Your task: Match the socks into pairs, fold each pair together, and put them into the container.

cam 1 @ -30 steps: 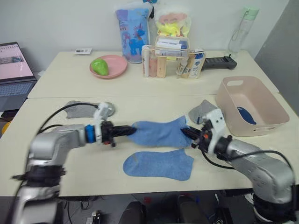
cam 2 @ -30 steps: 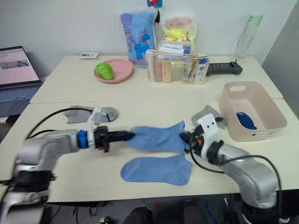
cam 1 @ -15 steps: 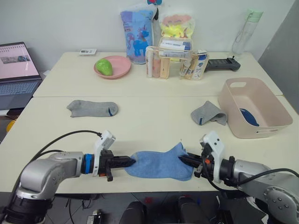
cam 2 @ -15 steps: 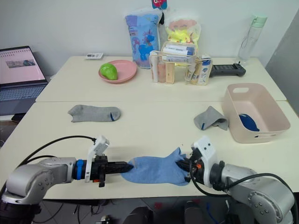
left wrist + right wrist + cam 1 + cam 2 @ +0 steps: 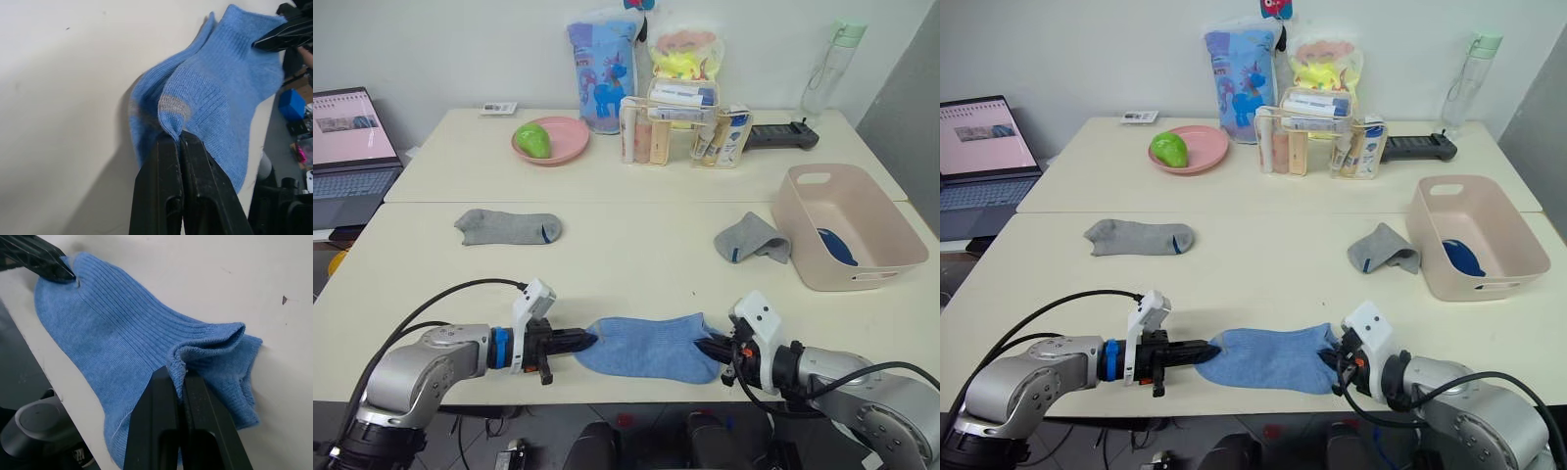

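Note:
Two light blue socks (image 5: 646, 345) lie stacked at the table's front edge, the upper one stretched between my grippers. In the left wrist view my left gripper (image 5: 589, 340) is shut on the upper sock's toe (image 5: 172, 113). My right gripper (image 5: 711, 346) is shut on its cuff (image 5: 205, 345). One grey sock (image 5: 507, 227) lies flat at mid left, and another grey sock (image 5: 752, 238) lies crumpled beside the container (image 5: 795, 220). That pale pink tub stands at the right with a dark navy sock (image 5: 835, 246) inside.
At the back stand a pink plate (image 5: 566, 147) holding a green fruit, a clear organiser of bottles (image 5: 675, 127), two snack bags, a water bottle (image 5: 824, 69) and a black device (image 5: 781, 133). An open laptop (image 5: 347, 147) sits at the far left.
The light blue sock held between both grippers came down towards the front edge onto the second light blue sock and now lies flatter. Both grippers kept their hold.

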